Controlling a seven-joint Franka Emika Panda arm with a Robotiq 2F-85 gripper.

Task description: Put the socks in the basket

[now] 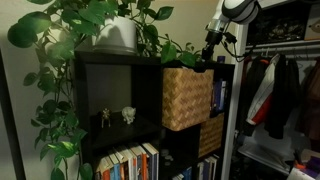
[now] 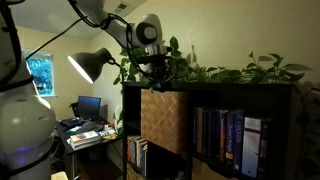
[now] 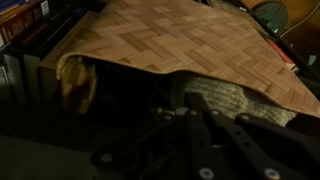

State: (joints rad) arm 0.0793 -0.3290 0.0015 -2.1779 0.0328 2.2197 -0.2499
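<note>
Hovering at the near edge of the wrist view, the gripper (image 3: pixel 197 118) shows only as dark fingers in shadow; they are shut, but I cannot tell whether they are clamped on anything. Just past their tips lies a grey ribbed cloth (image 3: pixel 228 100), likely a sock, against the woven basket (image 3: pixel 170 45). In an exterior view the basket juts from an upper cubby of the black shelf (image 1: pixel 110 60), with the gripper just above its front top edge. The step in hand is the closing of the fingers. The cloth already lies inside the rim. Plants (image 1: pixel 90 18) trail behind.
</note>
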